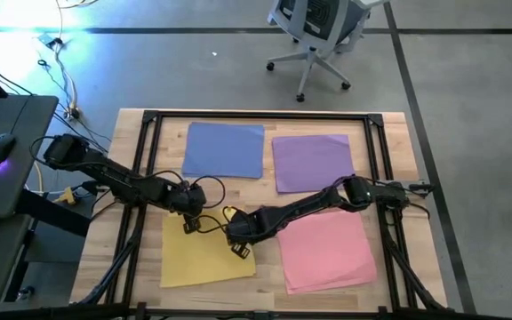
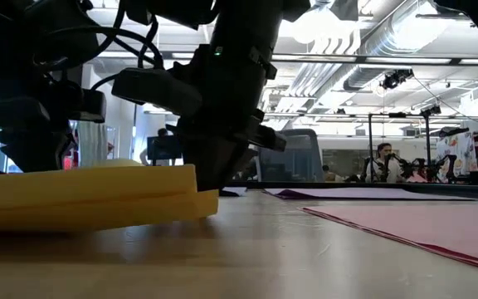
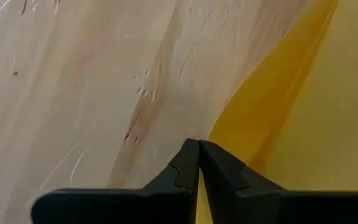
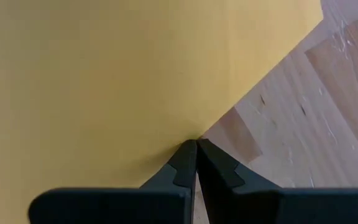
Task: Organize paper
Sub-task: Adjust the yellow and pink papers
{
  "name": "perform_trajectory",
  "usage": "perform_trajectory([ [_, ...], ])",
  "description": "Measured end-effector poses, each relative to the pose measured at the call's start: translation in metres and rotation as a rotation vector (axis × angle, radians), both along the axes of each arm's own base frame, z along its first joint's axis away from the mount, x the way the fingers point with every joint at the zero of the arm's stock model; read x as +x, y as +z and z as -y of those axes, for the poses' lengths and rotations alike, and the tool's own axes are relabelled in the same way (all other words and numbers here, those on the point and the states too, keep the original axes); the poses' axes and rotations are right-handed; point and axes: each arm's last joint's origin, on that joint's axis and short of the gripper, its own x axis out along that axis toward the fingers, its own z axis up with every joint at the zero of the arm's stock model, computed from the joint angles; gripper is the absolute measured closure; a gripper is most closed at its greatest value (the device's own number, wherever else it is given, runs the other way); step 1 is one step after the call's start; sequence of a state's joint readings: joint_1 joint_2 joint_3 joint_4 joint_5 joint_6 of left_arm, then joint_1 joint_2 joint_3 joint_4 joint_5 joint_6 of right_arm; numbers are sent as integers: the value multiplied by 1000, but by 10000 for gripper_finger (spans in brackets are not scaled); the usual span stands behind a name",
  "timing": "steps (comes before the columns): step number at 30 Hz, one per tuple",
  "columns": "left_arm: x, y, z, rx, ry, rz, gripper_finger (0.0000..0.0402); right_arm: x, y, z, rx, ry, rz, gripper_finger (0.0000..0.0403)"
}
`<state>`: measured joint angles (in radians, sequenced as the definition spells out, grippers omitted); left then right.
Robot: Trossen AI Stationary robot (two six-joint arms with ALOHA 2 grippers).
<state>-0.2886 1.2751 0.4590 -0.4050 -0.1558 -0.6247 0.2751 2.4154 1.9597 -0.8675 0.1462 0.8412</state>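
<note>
Four paper stacks on the wooden table (image 1: 398,178): yellow paper (image 1: 198,258) as landmark, pink paper (image 1: 327,253) just beside it toward the right arm, blue paper (image 1: 225,149) beyond it, purple paper (image 1: 314,162) diagonally beyond, next to the blue. Left gripper (image 1: 190,228) down at the yellow stack's far edge, jaws pressed together with the sheet's edge at the tips. Right gripper (image 1: 241,251) down at the yellow stack's edge nearest the pink, jaws likewise closed tight, tips meeting the yellow edge; yellow edge lifted off the tabletop in the low view.

Bright ceiling glare; dark, blurred backlit arms.
</note>
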Motion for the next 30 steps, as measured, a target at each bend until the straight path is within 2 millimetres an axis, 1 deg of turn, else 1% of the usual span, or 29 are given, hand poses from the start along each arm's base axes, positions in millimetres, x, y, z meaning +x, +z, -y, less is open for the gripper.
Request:
perform_trajectory([
  [6, -2, 0, -1, 34, 1, -21, 401, -2, 19, -2, 2, -81, -48, 403],
  [9, -2, 3, -2, 64, -13, -48, 401, -2, 27, -11, 44, -122, -37, 403],
  [12, -3, 13, -2, 109, -11, -137, 401, -3, 32, -25, 107, -112, -24, 403],
  [16, 5, 42, 6, 84, -41, -158, 401, -10, 33, -42, 129, -107, -39, 403],
  [17, 5, 48, 10, 60, -47, -164, 401, -13, 33, -46, 135, -111, -58, 403],
  [19, 6, 61, 19, -15, -7, -155, 401, -18, 32, -49, 131, -138, -100, 403],
  [21, -1, 68, 30, -103, 68, -186, 401, -24, 32, -50, 116, -161, -144, 403],
  [25, -23, 69, 60, -273, 216, -303, 401, -28, 31, -51, 104, -167, -170, 403],
  [28, -42, 69, 84, -312, 323, -350, 401, -27, 31, -52, 109, -166, -161, 403],
  [30, -54, 69, 96, -327, 394, -371, 401, -25, 32, -52, 108, -167, -136, 403],
])
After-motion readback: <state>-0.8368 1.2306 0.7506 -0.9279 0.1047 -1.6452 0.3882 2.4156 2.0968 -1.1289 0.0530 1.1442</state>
